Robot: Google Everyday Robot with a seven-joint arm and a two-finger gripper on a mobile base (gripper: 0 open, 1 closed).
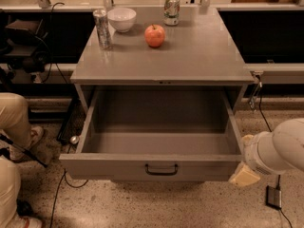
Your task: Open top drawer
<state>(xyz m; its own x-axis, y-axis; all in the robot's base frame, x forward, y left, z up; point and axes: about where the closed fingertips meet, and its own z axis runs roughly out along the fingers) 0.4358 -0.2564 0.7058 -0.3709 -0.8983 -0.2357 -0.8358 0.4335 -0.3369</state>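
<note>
Claw (pixel 244 174) sits low at the R front corner of the top drawer (pixel 109 167), prob. to work that edge instead of the handle (pixel 161 169); it is open. Drawer stands far out under the bench (pixel 199 61), which carries 1 apple (pixel 155 35), 1 bowl (pixel 122 19), tall can (pixel 101 28), green can (pixel 171 8).

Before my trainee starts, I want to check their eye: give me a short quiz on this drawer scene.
1. True or false: the top drawer is shut.
2. Which stands nearest the silver can? A white bowl; B red apple; C green can.
3. Fill in: the gripper is beside the drawer's front ____ corner.
Key: 1 false; 2 A; 3 right.
</note>
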